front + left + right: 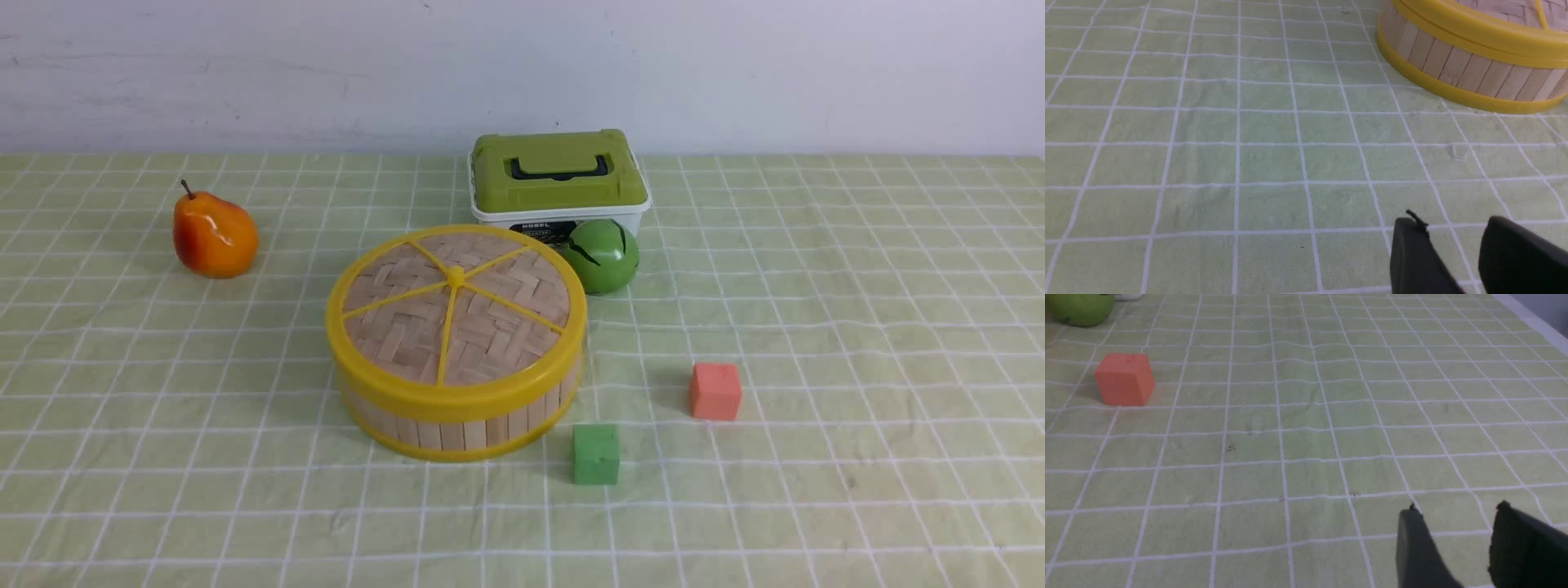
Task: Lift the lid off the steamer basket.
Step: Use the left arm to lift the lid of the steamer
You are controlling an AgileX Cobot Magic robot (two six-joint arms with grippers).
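On the counter (857, 286) | the lid (455, 306) is seated on the steamer basket (457, 429) | left end effector (1453, 225) and right end effector (1457, 510) are held parted, empty.

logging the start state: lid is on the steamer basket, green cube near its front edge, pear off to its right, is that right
One thing is off: the pear lies to the left of the steamer basket, not the right, as the front view shows. The lid is on the basket and the green cube sits near its front edge.
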